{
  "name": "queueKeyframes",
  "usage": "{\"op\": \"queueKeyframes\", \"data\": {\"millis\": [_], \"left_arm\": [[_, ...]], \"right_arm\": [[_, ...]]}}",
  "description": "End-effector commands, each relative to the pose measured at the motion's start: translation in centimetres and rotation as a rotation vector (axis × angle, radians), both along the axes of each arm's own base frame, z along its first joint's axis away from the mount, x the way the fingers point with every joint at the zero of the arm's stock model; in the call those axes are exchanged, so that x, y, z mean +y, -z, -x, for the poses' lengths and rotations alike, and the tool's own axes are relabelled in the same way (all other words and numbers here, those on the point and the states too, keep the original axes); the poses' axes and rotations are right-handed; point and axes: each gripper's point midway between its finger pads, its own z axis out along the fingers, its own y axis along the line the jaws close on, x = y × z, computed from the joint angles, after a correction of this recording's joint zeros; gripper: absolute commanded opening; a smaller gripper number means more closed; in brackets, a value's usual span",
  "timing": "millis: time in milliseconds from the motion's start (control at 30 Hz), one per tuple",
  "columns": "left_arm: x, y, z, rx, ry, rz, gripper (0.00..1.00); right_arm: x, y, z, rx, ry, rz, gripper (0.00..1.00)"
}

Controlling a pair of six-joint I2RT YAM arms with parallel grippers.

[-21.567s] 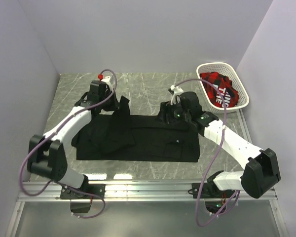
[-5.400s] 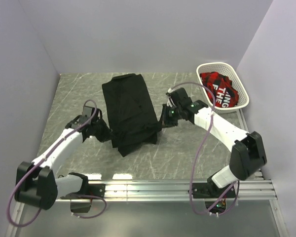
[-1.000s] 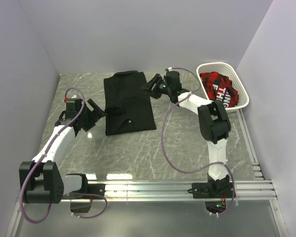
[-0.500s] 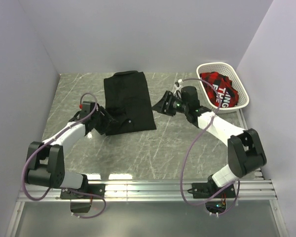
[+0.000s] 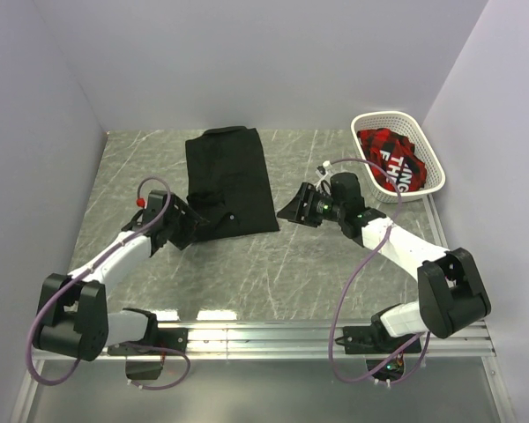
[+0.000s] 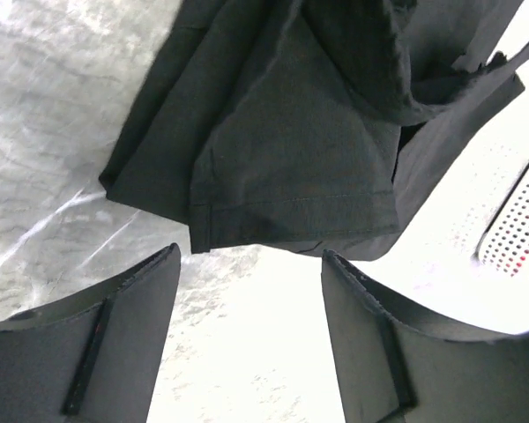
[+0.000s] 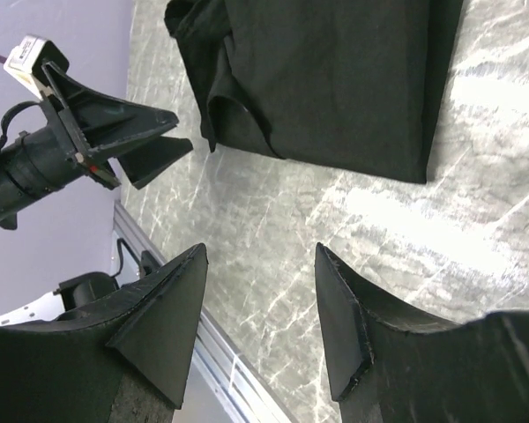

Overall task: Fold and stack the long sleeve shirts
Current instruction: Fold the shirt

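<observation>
Left end effector (image 6: 249, 256), jaws apart and empty, sits at the near-left corner of the folded shirt (image 5: 231, 181) on the counter (image 5: 247, 264), right end effector (image 7: 260, 251) likewise apart beside its right edge; folding looks finished, next probably pinch and square that loose hem.

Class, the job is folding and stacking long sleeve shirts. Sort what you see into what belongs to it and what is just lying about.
Belongs to the job:
black long sleeve shirt, folded on the table
left gripper, open
right gripper, open

white basket
red and black cloth inside it

Just lying about:
nothing
</observation>
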Motion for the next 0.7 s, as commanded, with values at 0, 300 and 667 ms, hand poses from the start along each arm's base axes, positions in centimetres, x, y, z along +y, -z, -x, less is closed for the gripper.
{"op": "queueKeyframes", "data": {"millis": [0, 300, 667], "left_arm": [[0.2, 0.3, -0.1, -0.009, -0.056, 0.022, 0.69], [-0.7, 1.8, -0.7, -0.007, -0.045, 0.059, 0.57], [-1.6, 2.5, -1.2, 0.004, -0.025, 0.088, 0.41]], "right_arm": [[0.3, -1.0, 0.3, -0.045, -0.028, -0.026, 0.59], [0.4, -0.9, 0.5, -0.051, -0.037, -0.035, 0.59], [0.2, -0.2, 0.4, -0.026, -0.026, -0.034, 0.59]]}}
